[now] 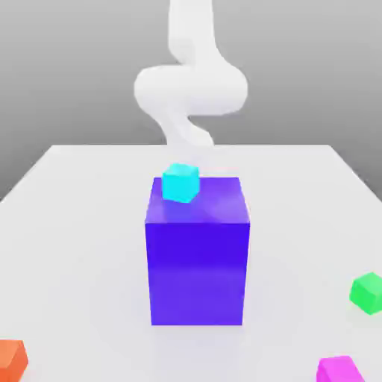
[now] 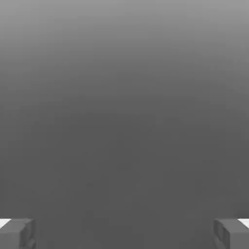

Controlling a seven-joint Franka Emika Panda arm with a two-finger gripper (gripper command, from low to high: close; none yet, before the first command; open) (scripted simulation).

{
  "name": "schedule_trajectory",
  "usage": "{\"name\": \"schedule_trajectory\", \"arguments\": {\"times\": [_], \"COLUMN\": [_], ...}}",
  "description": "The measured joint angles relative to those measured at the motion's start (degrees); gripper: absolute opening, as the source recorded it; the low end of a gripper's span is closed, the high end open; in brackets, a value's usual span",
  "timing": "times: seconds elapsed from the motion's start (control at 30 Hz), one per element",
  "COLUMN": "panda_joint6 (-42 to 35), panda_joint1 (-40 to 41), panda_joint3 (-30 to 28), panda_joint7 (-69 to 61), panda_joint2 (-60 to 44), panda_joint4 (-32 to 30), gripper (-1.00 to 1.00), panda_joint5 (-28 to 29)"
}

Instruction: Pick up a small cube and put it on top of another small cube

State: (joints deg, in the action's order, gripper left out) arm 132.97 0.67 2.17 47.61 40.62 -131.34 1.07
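The small magenta cube (image 1: 339,370) lies at the front edge of the table, toward the exterior view's right. The small green cube (image 1: 367,292) sits a little behind it, near the right edge. In the hand view my gripper (image 2: 124,233) is open: the two grey fingertips (image 2: 17,233) stand far apart with nothing between them, against a plain grey background. In the exterior view the white arm (image 1: 190,86) curls above the table's far side, behind the big blue block, well away from both cubes.
A big blue block (image 1: 197,254) stands in the middle of the white table (image 1: 74,224), with a small cyan cube (image 1: 180,182) on its top back corner. A small orange cube (image 1: 11,358) lies at the front left.
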Motion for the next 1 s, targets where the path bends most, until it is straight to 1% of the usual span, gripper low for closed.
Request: {"name": "schedule_trajectory", "arguments": {"times": [0.23,0.5,0.77,1.0], "panda_joint6": [3.41,7.12,10.99,14.93], "panda_joint1": [1.36,0.96,-2.58,-5.67], "panda_joint3": [5.95,10.89,12.74,14.15], "panda_joint7": [5.63,12.75,18.83,21.69], "panda_joint2": [-14.83,-31.52,-47.98,-61.62], "panda_joint4": [1.24,2.64,4.0,4.98], "gripper": [0.0,0.0,0.0,0.0], "panda_joint5": [3.82,9.27,13.23,13.11]}}
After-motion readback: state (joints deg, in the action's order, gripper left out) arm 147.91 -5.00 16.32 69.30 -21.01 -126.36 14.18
